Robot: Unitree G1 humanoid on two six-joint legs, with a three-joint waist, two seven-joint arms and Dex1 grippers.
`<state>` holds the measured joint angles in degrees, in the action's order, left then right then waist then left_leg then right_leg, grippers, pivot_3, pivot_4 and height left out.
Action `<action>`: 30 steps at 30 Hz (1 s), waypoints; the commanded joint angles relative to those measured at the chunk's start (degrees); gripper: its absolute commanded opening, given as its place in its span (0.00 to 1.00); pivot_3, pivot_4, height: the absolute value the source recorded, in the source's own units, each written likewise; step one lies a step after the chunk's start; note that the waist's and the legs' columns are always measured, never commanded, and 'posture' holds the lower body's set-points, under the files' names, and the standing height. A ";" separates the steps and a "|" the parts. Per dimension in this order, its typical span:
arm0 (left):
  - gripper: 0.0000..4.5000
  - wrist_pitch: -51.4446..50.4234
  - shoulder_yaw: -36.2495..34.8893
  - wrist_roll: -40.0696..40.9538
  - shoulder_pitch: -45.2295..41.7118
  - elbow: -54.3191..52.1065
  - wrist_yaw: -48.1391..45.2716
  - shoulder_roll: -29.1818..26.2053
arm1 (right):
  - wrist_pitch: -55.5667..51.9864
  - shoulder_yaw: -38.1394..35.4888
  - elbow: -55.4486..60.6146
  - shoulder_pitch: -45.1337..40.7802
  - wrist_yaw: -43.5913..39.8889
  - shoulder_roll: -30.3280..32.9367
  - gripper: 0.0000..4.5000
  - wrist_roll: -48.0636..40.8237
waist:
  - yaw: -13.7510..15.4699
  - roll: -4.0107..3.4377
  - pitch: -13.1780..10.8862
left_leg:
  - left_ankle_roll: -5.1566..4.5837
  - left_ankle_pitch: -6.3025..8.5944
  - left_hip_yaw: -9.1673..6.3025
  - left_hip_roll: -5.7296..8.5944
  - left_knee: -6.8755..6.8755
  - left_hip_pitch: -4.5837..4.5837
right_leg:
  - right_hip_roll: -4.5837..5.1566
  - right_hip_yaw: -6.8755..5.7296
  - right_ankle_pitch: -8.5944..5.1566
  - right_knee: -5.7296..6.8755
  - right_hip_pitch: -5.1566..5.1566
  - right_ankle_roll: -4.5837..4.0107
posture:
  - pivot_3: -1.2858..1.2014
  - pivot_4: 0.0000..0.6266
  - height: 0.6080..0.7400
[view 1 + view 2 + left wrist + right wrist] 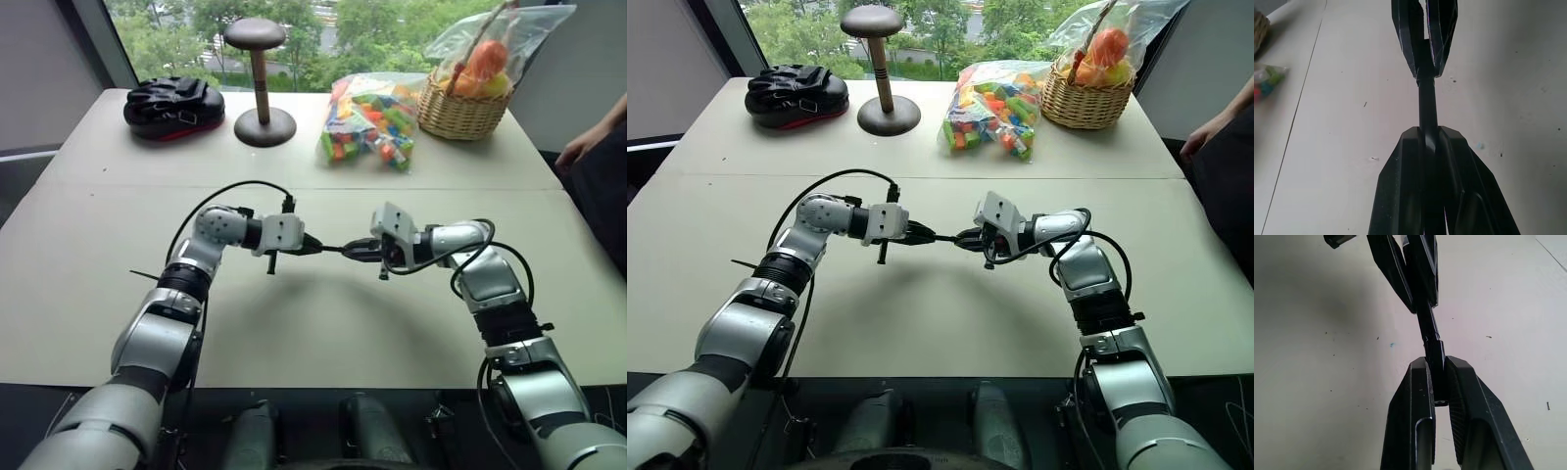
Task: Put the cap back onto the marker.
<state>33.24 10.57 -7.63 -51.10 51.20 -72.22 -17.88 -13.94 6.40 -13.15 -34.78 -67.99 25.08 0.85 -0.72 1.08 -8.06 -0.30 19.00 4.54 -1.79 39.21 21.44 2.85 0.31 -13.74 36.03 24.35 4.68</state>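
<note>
Above the middle of the pale table (pixel 294 333) my two grippers meet tip to tip. My left gripper (pixel 315 247) is shut on the marker (pixel 333 249), a thin black stick that spans the short gap toward the other hand. My right gripper (pixel 353 250) is shut on the cap (pixel 1437 363), a short, thicker black cylinder. In the right wrist view the cap's open end sits against the end of the marker (pixel 1426 323), in line with it. How far the tip is inside the cap I cannot tell. In the left wrist view the marker (pixel 1427 105) runs straight from my fingers (pixel 1405 161) into the right gripper's.
Along the far side of the table stand a black padded mitt (pixel 173 106), a brown wooden stand (pixel 261 88), a bag of colourful blocks (pixel 370 122) and a wicker basket of fruit (pixel 465 110). A person's hand (pixel 586 142) rests at the right edge.
</note>
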 commanded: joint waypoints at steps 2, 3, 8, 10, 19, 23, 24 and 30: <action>0.00 0.75 1.29 5.28 -1.32 -5.64 -2.74 3.82 | 5.40 -1.07 4.53 -5.47 -0.22 -1.55 0.00 -5.61 | 0.02 0.00 0.00 | 0.00 0.00 0.01 0.00 0.00 0.00 | 0.00 0.00 0.00 0.00 0.00 0.00 | 0.52 0.24 1.00; 0.00 0.33 1.05 6.16 -1.26 -6.29 -3.43 3.61 | 6.02 -1.26 4.75 -5.48 -0.53 -1.07 0.00 -5.72 | 0.02 0.00 0.00 | 0.00 0.00 0.00 0.00 0.00 0.00 | 0.00 0.00 0.00 0.00 0.00 0.00 | 0.52 0.24 1.00; 0.00 -0.64 1.74 8.21 -0.68 -9.46 -7.58 1.37 | 8.39 -0.86 6.55 -4.66 -2.02 2.02 0.00 -5.59 | -0.01 0.00 0.00 | 0.00 0.00 0.00 0.00 0.00 0.00 | 0.00 0.00 0.00 0.00 0.00 0.00 | 0.52 0.24 1.00; 0.00 -0.99 2.49 8.12 -0.51 -10.16 -9.22 0.32 | 8.11 -0.41 7.37 -4.04 -2.33 2.89 0.00 -5.61 | -0.01 -0.01 0.00 | 0.00 0.00 0.00 0.00 0.00 0.00 | 0.00 0.00 0.00 0.00 0.00 0.00 | 0.52 0.24 1.00; 0.00 -5.05 5.33 6.48 -0.50 -12.87 -11.00 -1.52 | 2.93 2.75 10.67 -1.79 -2.25 4.66 0.00 -5.81 | 0.08 -0.01 0.00 | 0.00 0.00 0.00 0.00 0.00 0.00 | -0.01 0.01 0.00 -0.01 0.00 0.00 | 0.52 0.24 1.00; 0.00 -7.63 6.51 5.44 0.41 -16.23 -8.97 -0.86 | 0.85 3.77 10.84 -2.40 -0.01 3.97 0.00 -4.15 | 0.04 -0.01 0.00 | 0.00 0.00 0.00 0.00 0.01 0.01 | 0.00 0.01 0.00 -0.01 0.00 0.00 | 0.52 0.24 1.00; 0.00 -9.02 6.67 5.38 0.92 -17.37 -8.83 -0.64 | 0.33 3.99 10.67 -2.73 0.79 3.73 0.00 -3.65 | 0.03 -0.01 0.00 | 0.00 0.00 0.00 0.00 0.01 0.00 | 0.00 0.01 0.00 -0.01 0.00 0.00 | 0.52 0.24 1.00; 0.00 -15.48 6.46 6.11 2.54 -21.26 -8.45 0.24 | -0.54 4.41 10.73 -3.61 3.63 3.14 0.00 -2.75 | 0.01 -0.01 0.00 | 0.00 0.00 0.00 -0.01 0.01 0.00 | -0.02 0.02 0.00 -0.01 0.02 -0.01 | 0.52 0.24 1.00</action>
<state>17.66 12.96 -3.85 -48.69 35.08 -78.72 -21.70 -15.38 11.01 -5.72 -34.93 -67.96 30.00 -1.29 -0.71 1.07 -8.07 -0.30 19.00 4.54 -1.80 39.21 21.44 2.83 0.33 -13.75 36.02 24.37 4.67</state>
